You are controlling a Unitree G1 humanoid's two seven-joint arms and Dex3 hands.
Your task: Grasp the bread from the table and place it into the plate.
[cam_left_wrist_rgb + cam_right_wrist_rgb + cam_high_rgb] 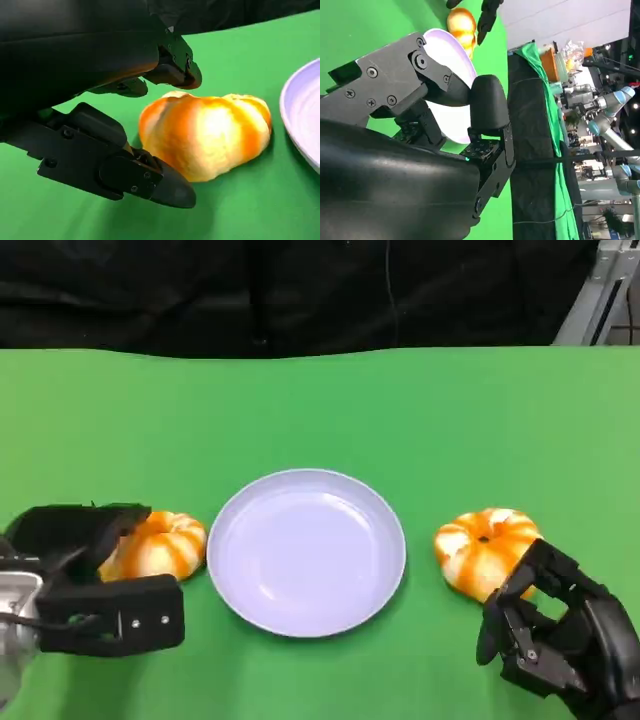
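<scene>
Two orange-and-white striped breads lie on the green table, one on each side of the white plate [305, 550]. My left hand [95, 580] reaches around the left bread [160, 543]. In the left wrist view that bread [207, 135] sits on the cloth between my spread fingers [170, 65], with the plate's rim [305, 115] just beyond it. My right hand [555, 635] hovers right beside the right bread [487, 545], fingers bent and holding nothing. The right wrist view looks past my right hand [470, 125] across the plate [451, 55] to the left bread [461, 25].
The green cloth [320, 410] stretches to a black curtain [300, 290] at the back. A metal frame [600, 290] stands at the far right corner. The right wrist view shows other robot arms and lab clutter [600, 110] beyond the table's edge.
</scene>
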